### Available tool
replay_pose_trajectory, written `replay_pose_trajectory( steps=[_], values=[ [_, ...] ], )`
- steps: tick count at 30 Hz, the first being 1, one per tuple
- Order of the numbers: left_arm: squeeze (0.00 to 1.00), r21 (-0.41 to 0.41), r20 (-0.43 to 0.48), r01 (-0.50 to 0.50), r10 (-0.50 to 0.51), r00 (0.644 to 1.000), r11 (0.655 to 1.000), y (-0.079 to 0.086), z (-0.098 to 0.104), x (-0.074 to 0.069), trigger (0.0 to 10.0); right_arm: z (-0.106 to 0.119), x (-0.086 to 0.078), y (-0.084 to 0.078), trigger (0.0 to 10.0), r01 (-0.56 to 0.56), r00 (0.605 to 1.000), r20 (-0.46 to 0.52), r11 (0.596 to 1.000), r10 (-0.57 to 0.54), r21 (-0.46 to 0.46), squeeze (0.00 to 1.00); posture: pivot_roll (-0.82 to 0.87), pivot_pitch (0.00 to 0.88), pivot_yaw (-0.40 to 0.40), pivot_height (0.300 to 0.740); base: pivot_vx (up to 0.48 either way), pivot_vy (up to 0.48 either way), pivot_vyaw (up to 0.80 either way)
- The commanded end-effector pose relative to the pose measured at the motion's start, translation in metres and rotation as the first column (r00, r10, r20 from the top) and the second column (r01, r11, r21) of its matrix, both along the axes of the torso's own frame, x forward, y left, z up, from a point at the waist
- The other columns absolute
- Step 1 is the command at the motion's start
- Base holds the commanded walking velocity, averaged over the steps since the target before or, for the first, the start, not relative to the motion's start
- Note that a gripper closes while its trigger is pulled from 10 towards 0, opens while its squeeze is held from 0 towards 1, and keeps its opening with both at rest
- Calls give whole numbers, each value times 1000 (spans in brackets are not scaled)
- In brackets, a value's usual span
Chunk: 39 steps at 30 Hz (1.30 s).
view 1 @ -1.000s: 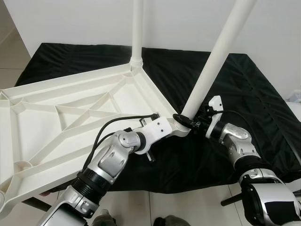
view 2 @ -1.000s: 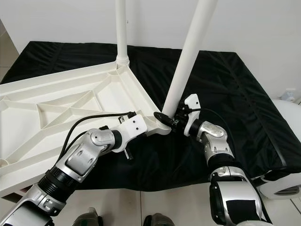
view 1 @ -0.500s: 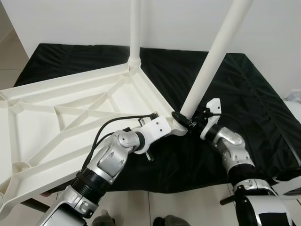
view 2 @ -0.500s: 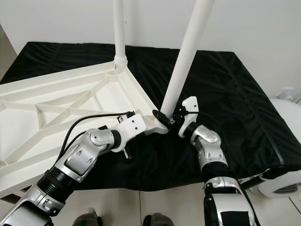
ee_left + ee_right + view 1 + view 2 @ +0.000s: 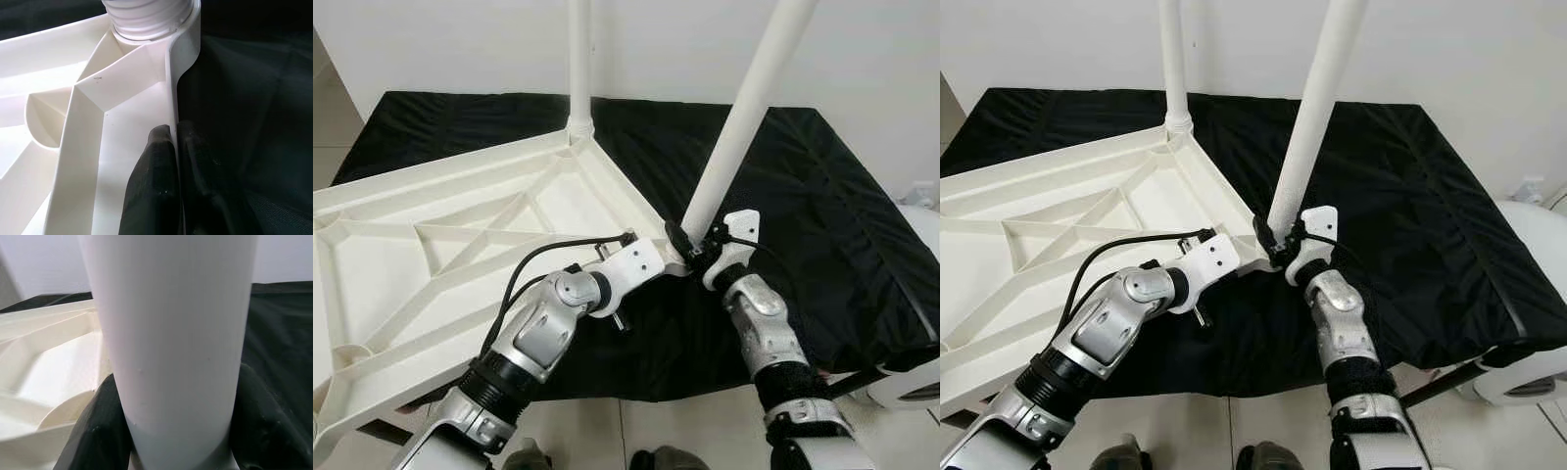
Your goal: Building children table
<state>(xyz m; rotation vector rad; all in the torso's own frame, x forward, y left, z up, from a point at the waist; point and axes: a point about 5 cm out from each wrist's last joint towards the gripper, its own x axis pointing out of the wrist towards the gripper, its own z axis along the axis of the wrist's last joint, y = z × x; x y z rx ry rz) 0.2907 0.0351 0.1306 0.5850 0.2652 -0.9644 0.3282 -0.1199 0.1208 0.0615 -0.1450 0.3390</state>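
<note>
The right gripper (image 5: 1281, 245) is clamping its two black fingers (image 5: 93, 431) around the foot of the near table leg (image 5: 1317, 108), one finger on each side of the white tube, right where the tube is meeting the corner socket. From that grip the leg's long axis is running up and away from the jaws, looking tilted toward the robot's right from the camera's angle but standing nearly plumb like the far leg (image 5: 1171, 59) already seated at the back corner. The left gripper (image 5: 671, 262) is pinching the outer rim wall (image 5: 172, 93) of the upturned tabletop (image 5: 431, 230) just beside the same socket (image 5: 146, 17), fingers shut on the thin rib, one inside and one outside. The tabletop is lying ribs-up, partly on the black-covered surface (image 5: 1410, 176). Judging from the right gripper's turning, the coming move is hinging on twisting the leg into the socket while the left arm is bracing the corner.
</note>
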Motion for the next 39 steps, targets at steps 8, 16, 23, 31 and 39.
replay_pose_trajectory(
  steps=[8, 16, 23, 31, 39],
  values=[
    [0, -37, 35, 98, -97, 995, 994, -19, 9, -10, 10000, -4, -1, 27, 10000, 149, 988, -58, 988, -147, 31, 0, 9, 0, -72, 740, 0, 0, 0],
    [0, -39, 33, 96, -95, 995, 995, -18, 9, -10, 10000, -1, -4, 30, 10000, 148, 988, -54, 989, -146, 30, 282, 8, 0, -70, 740, 0, 0, 0],
    [0, -41, 32, 85, -84, 996, 996, -17, 10, -9, 10000, 1, -6, 23, 10000, 108, 993, -47, 993, -106, 47, 1000, 0, 0, -69, 740, 0, 0, 0],
    [0, -44, 36, 81, -79, 996, 996, -18, 10, -7, 10000, 5, -6, -6, 10000, 6, 1000, 5, 1000, -6, -2, 0, -8, 0, -66, 740, 0, 0, 0],
    [0, -44, 36, 82, -81, 996, 996, -18, 10, -6, 10000, 8, -10, -29, 10000, -176, 984, 11, 981, 177, -78, 0, -14, 0, -62, 740, 0, 0, 0]
  ],
)
